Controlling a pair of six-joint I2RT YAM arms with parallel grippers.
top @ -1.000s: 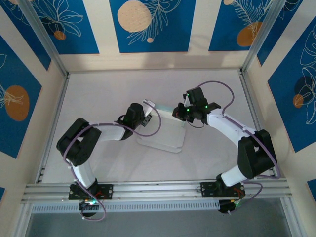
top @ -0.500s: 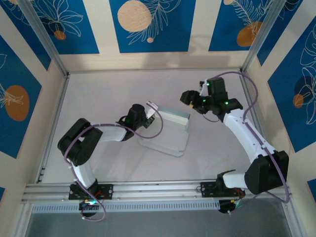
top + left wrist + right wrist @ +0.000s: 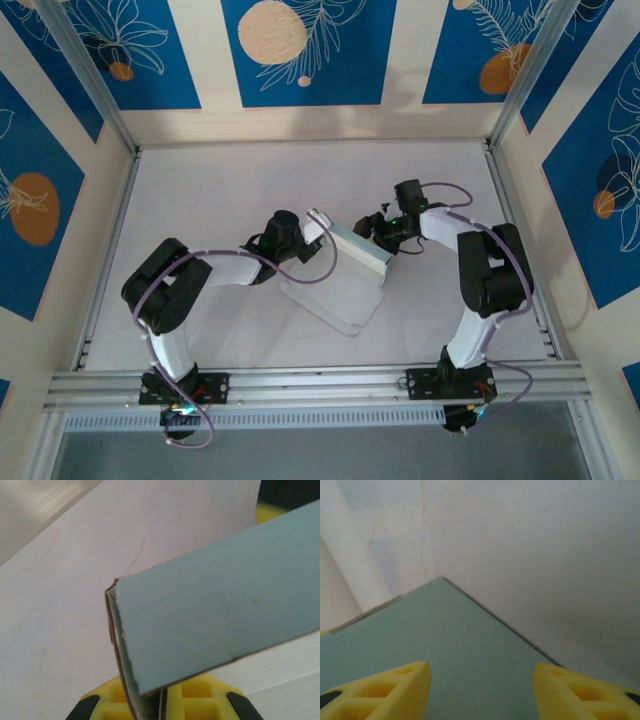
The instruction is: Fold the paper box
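The paper box (image 3: 345, 285) lies mid-table as a white card sheet with a pale grey-green panel (image 3: 358, 246) raised along its far edge. My left gripper (image 3: 312, 222) is at the panel's left end. In the left wrist view it (image 3: 165, 702) is shut on the thin card edge of the paper box (image 3: 215, 615), pinched between the yellow fingers (image 3: 197, 695). My right gripper (image 3: 373, 229) is at the panel's right end. In the right wrist view it (image 3: 480, 690) is open, with the green panel (image 3: 465, 645) showing between its spread fingertips (image 3: 400, 690).
The white table (image 3: 220, 180) is boxed in by aluminium rails (image 3: 110, 240) on the left, right and front (image 3: 320, 380). Walls with blue printed panels (image 3: 300, 50) stand behind and to both sides. Both arm bases sit at the front rail.
The right arm swung out to the far right, then came back to the panel's right end with its jaws now open. The box turned and slid a little; the left gripper kept its hold.
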